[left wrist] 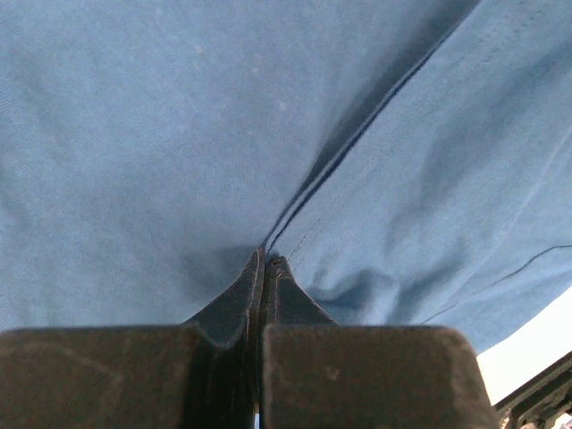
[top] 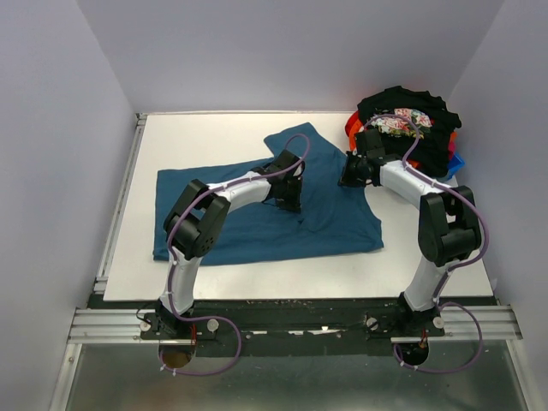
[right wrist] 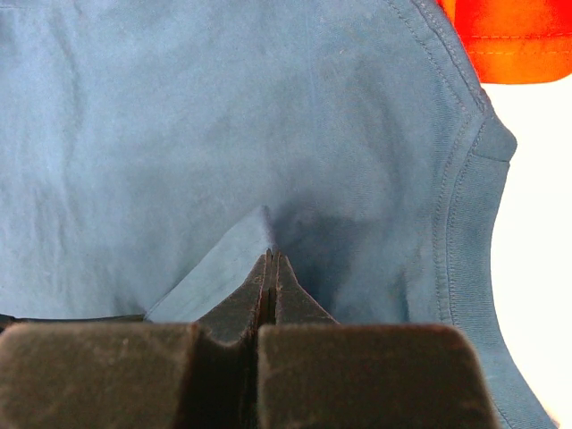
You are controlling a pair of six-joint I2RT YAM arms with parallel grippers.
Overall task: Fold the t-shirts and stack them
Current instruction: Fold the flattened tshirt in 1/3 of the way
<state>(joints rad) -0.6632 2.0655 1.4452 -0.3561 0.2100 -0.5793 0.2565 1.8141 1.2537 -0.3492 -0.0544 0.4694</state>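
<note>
As the left claw [left wrist: 268, 262] pinches a crease in the teal shirt [top: 282, 235], the right claw [right wrist: 271, 259] nips a flap near its right edge. Both are clamped on cloth. The shirt lies flat on the table [top: 214, 137], stretching long to the left. The pile [top: 411, 128] sits just behind the right claw.

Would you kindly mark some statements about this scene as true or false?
1. The teal t-shirt lies spread on the table. True.
2. The black floral t-shirt lies beneath the orange-red t-shirt. False: it lies on top of the orange-red one.
3. The right end effector is shut on the teal t-shirt. True.
4. The left end effector stands wide open. False: it is shut on a crease of the teal t-shirt.
</note>
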